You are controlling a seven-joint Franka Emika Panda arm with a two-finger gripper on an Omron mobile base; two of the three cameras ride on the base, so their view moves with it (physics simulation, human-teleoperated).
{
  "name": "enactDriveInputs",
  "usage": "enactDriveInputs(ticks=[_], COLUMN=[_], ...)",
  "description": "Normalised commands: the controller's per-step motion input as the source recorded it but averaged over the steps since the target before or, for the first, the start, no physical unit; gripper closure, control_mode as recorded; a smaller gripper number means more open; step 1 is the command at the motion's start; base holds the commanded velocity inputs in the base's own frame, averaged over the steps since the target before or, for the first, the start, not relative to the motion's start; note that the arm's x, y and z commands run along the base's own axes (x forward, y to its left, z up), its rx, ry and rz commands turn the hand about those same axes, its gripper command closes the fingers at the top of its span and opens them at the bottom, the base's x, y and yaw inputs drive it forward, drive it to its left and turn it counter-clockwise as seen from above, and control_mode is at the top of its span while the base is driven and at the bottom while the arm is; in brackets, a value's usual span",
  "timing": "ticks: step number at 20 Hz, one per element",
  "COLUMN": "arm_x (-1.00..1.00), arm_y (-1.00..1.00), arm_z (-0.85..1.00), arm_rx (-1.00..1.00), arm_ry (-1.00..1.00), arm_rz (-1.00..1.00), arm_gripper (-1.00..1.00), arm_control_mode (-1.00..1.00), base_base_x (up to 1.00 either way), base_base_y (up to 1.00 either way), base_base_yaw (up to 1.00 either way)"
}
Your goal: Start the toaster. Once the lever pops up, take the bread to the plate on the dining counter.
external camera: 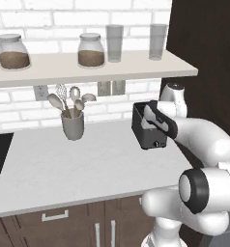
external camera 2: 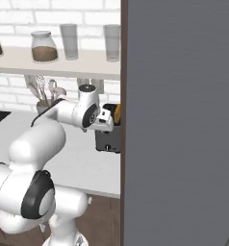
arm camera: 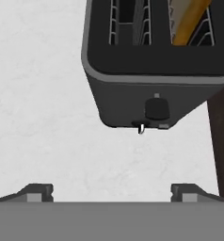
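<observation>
The hand (arm camera: 111,190) hovered released and empty above the toaster's (arm camera: 151,61) narrow face, its fingertips (arm camera: 36,192) spread wide. The toaster stood on the white bench (external camera: 64,164) beside a dark panel (external camera 2: 184,120). The bread (arm camera: 189,21) sat tilted in one slot. A small knob (arm camera: 156,108) lay low on the face.

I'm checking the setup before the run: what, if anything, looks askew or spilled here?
Only the golden-yellow bread slice stands out: it leans diagonally in its slot of the boxy dark grey toaster rather than upright. Nothing looks spilled or damaged on the white worktop.
</observation>
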Motion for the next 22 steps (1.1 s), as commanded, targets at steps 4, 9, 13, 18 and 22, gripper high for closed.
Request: enactDriveInputs(ticks=[4, 9, 13, 18, 22], arm_x=[0.31, 0.29, 0.37, 0.33, 0.22], arm_y=[-0.01, 0.00, 0.00, -0.03, -0.05], arm_z=[-0.20, -0.22, -0.09, -0.08, -0.15], arm_rx=[0.00, 0.00, 0.00, 0.00, 0.00], arm_ry=[0.02, 0.00, 0.00, 0.00, 0.00], arm_rz=[0.00, 0.00, 0.00, 0.00, 0.00], arm_gripper=[-1.00, -1.00, -1.00, -1.00, -1.00], arm_control_mode=[-1.00, -1.00, -1.00, -1.00, -1.00], base_base_x=[0.00, 0.00, 0.00, 0.00, 0.00], base_base_y=[0.00, 0.00, 0.00, 0.00, 0.00], base_base_yaw=[0.00, 0.00, 0.00, 0.00, 0.00])
